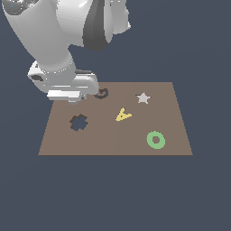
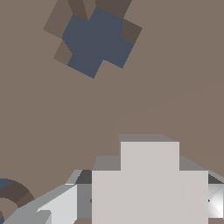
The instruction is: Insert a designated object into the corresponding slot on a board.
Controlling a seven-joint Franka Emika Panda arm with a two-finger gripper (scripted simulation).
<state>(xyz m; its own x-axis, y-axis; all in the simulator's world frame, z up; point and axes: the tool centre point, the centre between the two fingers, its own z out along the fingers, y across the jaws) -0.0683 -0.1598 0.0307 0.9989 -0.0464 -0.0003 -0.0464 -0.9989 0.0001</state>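
The brown board (image 1: 113, 140) lies flat. Its dark cross-shaped slot (image 1: 79, 122) is near the exterior view's left side and also shows in the wrist view (image 2: 97, 41). My gripper (image 1: 74, 96) hovers over the board's far left corner, behind the slot and beside the dark G-shaped mark (image 1: 102, 94). In the wrist view the gripper (image 2: 144, 203) is shut on the pale grey cross piece (image 2: 148, 175), with a finger (image 2: 59, 205) on each side. The piece is above the board, apart from the slot. In the exterior view the hand hides the cross piece.
On the board lie a pale grey star (image 1: 143, 97) at the far right, a yellow A-shaped piece (image 1: 122, 114) in the middle, and a green ring (image 1: 155, 140) at the near right. The G-shaped mark also shows in the wrist view (image 2: 11, 194).
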